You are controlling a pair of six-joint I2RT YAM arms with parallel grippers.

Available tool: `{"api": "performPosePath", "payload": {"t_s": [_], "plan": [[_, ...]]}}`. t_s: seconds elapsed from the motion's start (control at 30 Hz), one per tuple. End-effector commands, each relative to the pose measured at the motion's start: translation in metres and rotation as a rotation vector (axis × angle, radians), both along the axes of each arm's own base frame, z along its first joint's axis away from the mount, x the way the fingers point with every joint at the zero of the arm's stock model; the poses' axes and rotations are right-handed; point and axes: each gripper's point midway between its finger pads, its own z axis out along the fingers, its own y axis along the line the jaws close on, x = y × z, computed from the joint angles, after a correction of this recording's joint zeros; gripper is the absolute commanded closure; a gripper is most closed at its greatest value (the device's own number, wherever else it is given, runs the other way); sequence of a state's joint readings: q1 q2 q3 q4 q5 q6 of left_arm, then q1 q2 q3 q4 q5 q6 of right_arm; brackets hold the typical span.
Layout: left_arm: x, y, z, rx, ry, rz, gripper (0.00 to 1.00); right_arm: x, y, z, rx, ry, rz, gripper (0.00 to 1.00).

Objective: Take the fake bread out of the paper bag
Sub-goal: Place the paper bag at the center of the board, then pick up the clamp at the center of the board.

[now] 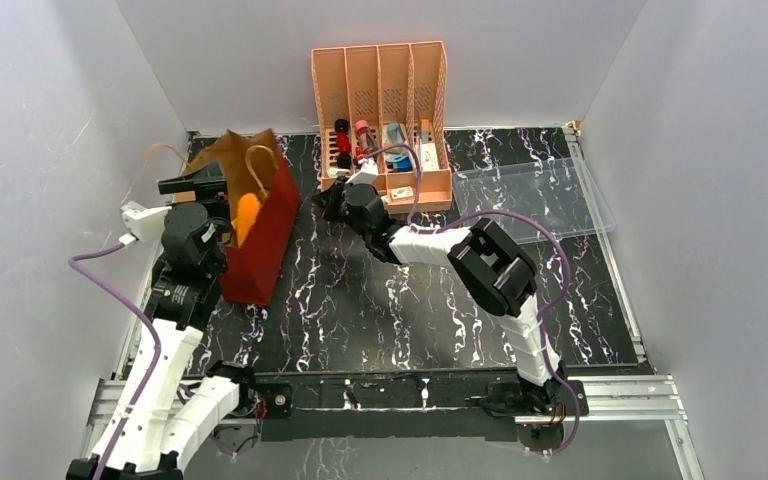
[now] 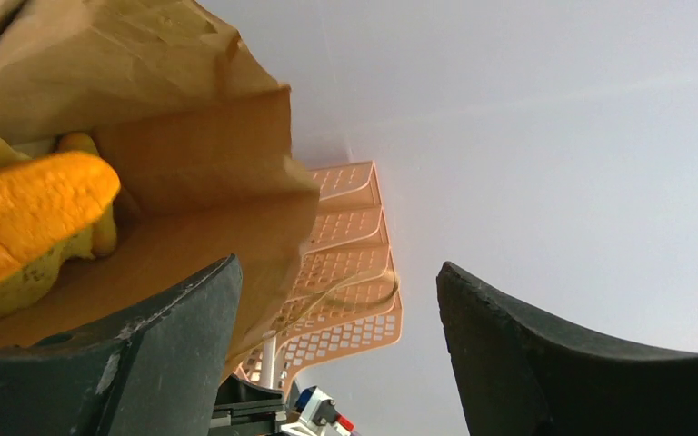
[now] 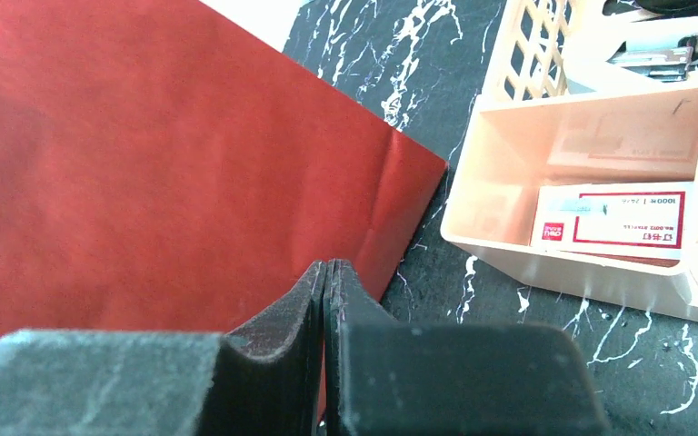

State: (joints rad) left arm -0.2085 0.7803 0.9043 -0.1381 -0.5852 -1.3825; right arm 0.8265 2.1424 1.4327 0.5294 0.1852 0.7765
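Black marbled table (image 1: 360, 300), paper bag (image 1: 260, 255), organizer (image 1: 380, 80), tray (image 1: 550, 190)

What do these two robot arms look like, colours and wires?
The left arm and right arm have white links joined by chunky black joints. A purple cable trails along each. The left tool and right tool each end in two dark matte fingers.

A pink slotted organizer (image 1: 385, 90) stands at the back of the black marbled worktop (image 1: 380, 300), a red-and-white box (image 3: 613, 218) in one compartment. A clear tray (image 1: 550, 190) lies beside it.
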Motion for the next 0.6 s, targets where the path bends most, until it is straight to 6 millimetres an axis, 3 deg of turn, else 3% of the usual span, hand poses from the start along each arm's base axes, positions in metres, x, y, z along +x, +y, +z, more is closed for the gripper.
{"api": "performPosePath", "payload": {"t_s": [0.0,0.27,0.37,0.5,0.57], "plan": [[-0.020,0.022,0.011,0.109,0.019,0.085,0.23,0.005,0.010,0.026,0.040,-0.048,0.019,1.00],[-0.027,0.028,0.007,0.152,0.013,0.103,0.23,0.002,0.005,0.022,0.018,-0.050,0.014,1.00],[-0.029,0.028,0.011,0.156,0.006,0.103,0.23,0.002,-0.001,0.030,-0.012,-0.070,-0.001,1.00],[-0.036,0.031,0.026,0.175,-0.019,0.107,0.23,0.008,-0.024,0.054,-0.117,-0.112,-0.077,0.85],[-0.041,0.032,0.032,0.189,-0.028,0.107,0.23,0.014,-0.040,0.069,-0.183,-0.136,-0.123,0.71]]}}
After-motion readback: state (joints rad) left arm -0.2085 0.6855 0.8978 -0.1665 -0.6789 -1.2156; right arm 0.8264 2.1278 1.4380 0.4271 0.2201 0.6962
